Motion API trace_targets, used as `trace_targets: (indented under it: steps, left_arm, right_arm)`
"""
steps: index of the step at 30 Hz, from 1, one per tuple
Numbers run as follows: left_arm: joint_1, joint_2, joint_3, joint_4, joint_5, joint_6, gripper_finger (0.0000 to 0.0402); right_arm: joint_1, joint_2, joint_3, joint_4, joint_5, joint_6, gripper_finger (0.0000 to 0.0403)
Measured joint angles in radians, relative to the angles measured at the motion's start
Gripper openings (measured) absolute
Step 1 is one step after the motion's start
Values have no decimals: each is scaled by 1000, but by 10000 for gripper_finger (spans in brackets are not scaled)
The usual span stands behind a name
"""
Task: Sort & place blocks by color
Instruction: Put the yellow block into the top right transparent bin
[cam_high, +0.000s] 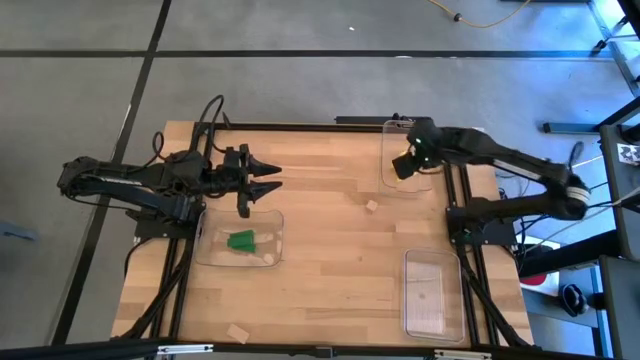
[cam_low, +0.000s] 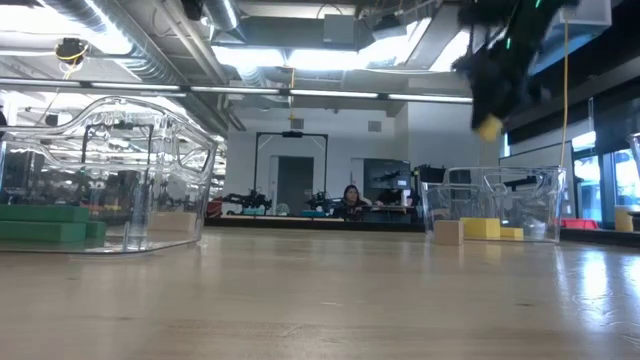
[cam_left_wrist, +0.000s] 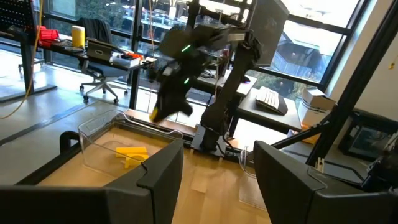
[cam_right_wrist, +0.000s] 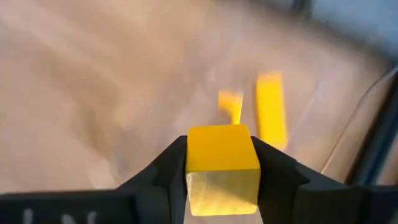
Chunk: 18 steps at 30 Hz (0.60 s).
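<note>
A pale wooden tabletop (cam_high: 320, 270) on a dark frame stands on grey floor. From above, three clear plastic rectangular trays sit on it; taking the far-right tray (cam_high: 392, 160) as landmark, the right gripper (cam_high: 404, 166) hangs over it, pinching a small yellow wooden block (cam_high: 398, 169). A small tan block (cam_high: 371, 206) lies on bare wood just nearer than that tray. Well across the table from it, the left gripper (cam_high: 272, 177) hovers with its fingers spread and empty, above the far edge of a second clear tray (cam_high: 276, 240) holding green blocks (cam_high: 241, 241). A third clear tray (cam_high: 432, 290) lies at the near right, and another tan block (cam_high: 237, 333) rests at the near edge.

At table height, an open workshop stretches behind, a person (cam_low: 351, 198) seated far off. The landmark tray holds two yellow pieces (cam_low: 490, 229), the tan block just beside it; the held yellow block hangs above it.

The left wrist camera shows its own spread fingers (cam_left_wrist: 155, 174), and beyond them the landmark tray with yellow pieces inside, the right arm over it.

The right wrist camera shows the yellow block clamped between both fingers (cam_right_wrist: 165, 171), with yellow pieces blurred below.
</note>
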<state>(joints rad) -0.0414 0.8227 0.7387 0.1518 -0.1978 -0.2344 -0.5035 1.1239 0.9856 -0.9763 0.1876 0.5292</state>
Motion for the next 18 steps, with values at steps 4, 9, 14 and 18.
trace_targets:
  steps: [4, 9, 14, 18]
  left_arm:
    - [0, 0, 0, 0, 0, 0, 186]
    - [0, 0, 0, 0, -2, -1, 186]
    - [0, 0, 0, -1, -46, -25, 186]
    - [0, 0, 0, -1, -81, -25, 186]
  right_arm:
    - [-115, 98, -90, 13, -212, -18, 137]
    - [-167, 180, -171, 106, -260, -37, 141]
    - [-205, 238, -219, 193, -261, -41, 143]
    - [-220, 276, -222, 216, -261, -40, 145]
